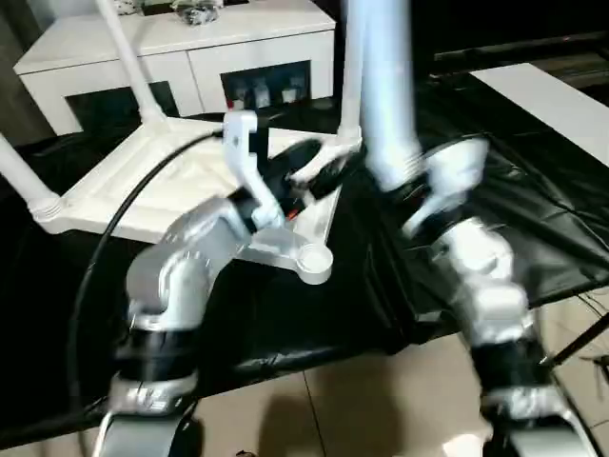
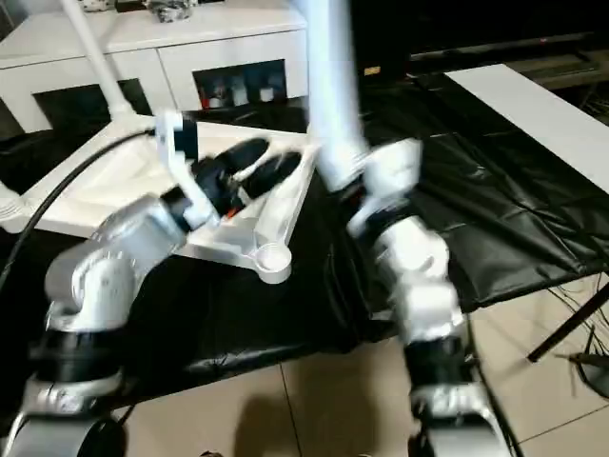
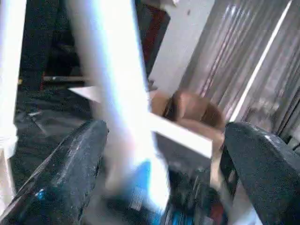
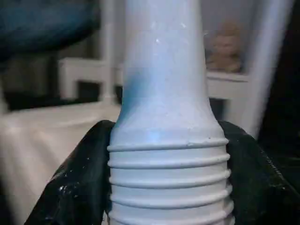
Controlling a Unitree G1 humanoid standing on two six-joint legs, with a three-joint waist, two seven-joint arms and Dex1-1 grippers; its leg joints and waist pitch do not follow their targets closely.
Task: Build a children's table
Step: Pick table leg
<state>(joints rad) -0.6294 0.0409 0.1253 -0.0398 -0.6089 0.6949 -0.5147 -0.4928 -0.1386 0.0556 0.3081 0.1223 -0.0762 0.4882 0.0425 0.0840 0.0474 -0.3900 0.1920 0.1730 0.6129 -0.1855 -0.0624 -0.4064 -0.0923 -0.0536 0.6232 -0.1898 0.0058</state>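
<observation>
Leg, fourth, upper centre: we are clamping it in our right gripper; left gripper is spread over the tabletop. Empty socket waiting below centre; tilted threads risking cross-threading.

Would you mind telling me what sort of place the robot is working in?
Probably a furnished room used as a test space: a white cabinet with dark glass doors stands behind, the work table wears a black cover, and the floor is pale tile.

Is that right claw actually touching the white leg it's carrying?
Touching: in the right wrist view, both black fingers press against the table leg at its ribbed end.
</observation>
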